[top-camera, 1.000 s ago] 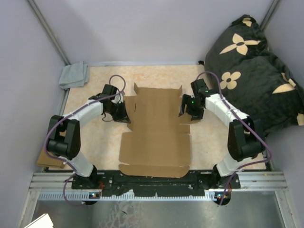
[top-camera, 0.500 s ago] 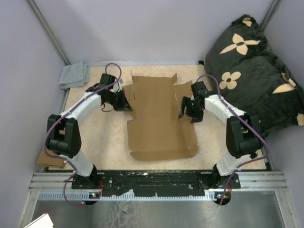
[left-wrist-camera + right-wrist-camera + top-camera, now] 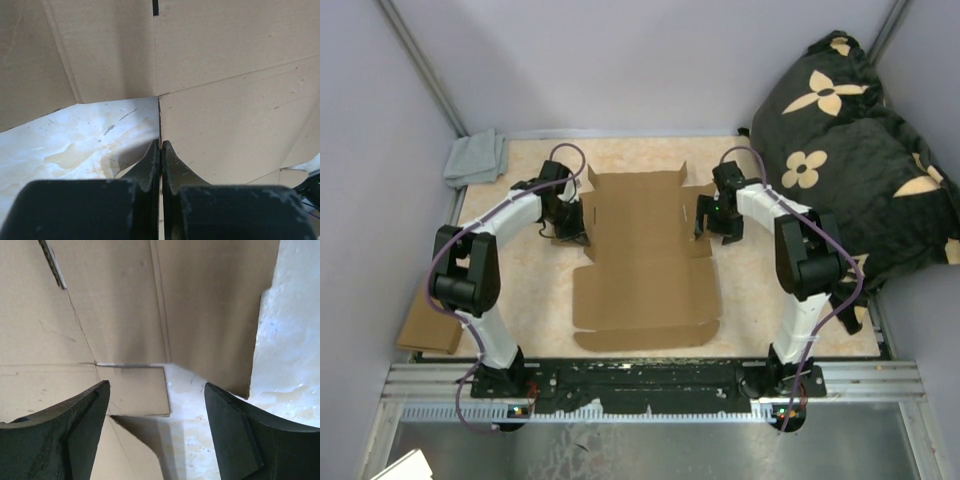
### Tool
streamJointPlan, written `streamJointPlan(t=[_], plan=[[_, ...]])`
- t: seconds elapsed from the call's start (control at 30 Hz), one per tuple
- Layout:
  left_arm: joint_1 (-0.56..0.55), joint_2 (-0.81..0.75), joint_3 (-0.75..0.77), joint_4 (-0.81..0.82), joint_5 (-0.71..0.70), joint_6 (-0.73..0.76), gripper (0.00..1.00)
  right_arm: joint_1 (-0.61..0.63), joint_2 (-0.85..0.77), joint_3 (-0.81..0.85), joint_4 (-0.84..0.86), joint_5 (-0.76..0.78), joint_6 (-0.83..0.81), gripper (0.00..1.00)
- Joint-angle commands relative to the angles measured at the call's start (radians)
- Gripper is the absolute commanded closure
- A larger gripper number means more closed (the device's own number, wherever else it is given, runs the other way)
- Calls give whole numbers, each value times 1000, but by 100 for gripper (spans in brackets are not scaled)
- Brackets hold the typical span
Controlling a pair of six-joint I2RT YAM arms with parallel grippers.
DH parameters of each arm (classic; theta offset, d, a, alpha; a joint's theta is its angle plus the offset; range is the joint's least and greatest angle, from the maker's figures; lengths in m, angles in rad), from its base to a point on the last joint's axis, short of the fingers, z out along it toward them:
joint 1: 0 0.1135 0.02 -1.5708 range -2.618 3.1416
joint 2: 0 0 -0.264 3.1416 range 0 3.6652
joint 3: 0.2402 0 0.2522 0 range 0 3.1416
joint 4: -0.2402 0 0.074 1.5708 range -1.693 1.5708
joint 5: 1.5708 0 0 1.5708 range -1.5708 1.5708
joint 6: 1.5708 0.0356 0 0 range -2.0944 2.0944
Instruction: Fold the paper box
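Observation:
The paper box [image 3: 645, 265] lies spread out on the table, a large brown cardboard sheet with flaps and slits. At its far left corner my left gripper [image 3: 577, 232] is shut on the edge of a side flap. In the left wrist view the thin cardboard edge runs between the shut fingers [image 3: 161, 144], and the paper box [image 3: 225, 100] rises ahead. Beside the far right flap my right gripper [image 3: 708, 222] is open. In the right wrist view the right gripper [image 3: 156, 386] holds nothing, and a raised flap of the paper box [image 3: 115, 305] stands just ahead.
A grey cloth [image 3: 475, 158] lies at the far left corner. A black flower-print pillow [image 3: 850, 150] fills the right side. A smaller cardboard piece [image 3: 425, 325] lies at the table's near left corner. A metal rail [image 3: 650, 385] runs along the near edge.
The box was skewed and partly lifted half a second ago and now lies squarer and flatter. Both grippers have moved toward the far side. The right jaws have opened a little wider.

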Motion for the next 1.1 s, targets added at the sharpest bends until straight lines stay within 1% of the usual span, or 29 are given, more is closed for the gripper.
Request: streamJointPlan(t=[0.0,0.13,0.3,0.4,0.57,0.7,0.87,1.07], plan=[[3,0,41,-2,-44,28,100,-4,31,58,16,37,-48,23],[3,3,44,6,-39,18,100,-4,38,70,-6,15,-57,23],[3,7,36,20,-30,10,100,9,-3,2,17,-27,-35,23],[2,16,31,24,-23,12,100,30,1,-16,37,-51,-20,24],[1,27,28,26,-18,20,100,76,23,5,31,-66,4,24],[2,30,26,27,-14,20,100,90,26,8,25,-72,20,24],[2,31,23,34,-8,14,100,92,3,19,14,-86,23,25],[1,33,18,40,-7,12,100,103,-43,69,-15,-116,35,25]])
